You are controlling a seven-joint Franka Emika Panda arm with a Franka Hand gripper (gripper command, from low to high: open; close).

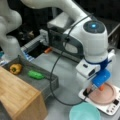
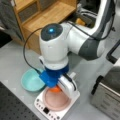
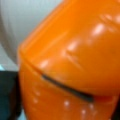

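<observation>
From a front view's left, I see a yellow pepper (image 1: 15,68) and a green pepper (image 1: 36,74) lying apart in the grey tray (image 1: 47,83) beside the wooden shelf (image 1: 17,96); neither is in play. Further right, the teal bowl (image 1: 84,113) sits at the worktop's near edge, just beside the white scale (image 1: 110,107) that carries the pink plate (image 1: 110,93). My gripper (image 1: 97,88) hangs low over that plate's left part, and I judge it is closed on the orange object (image 1: 101,87), a small piece of which shows below the blue camera housing. In the wrist view the orange object (image 3: 75,62) fills nearly the whole picture, so it sits right against the camera. In a front view the orange object (image 2: 56,89) shows over the plate's far rim, close to the teal bowl (image 2: 31,80). I cannot tell whether it still touches the plate. To do this well I keep the wrist vertical, lift the object slowly, carry it off the plate and clear of the bowl, and let go only once the object rests flat
</observation>
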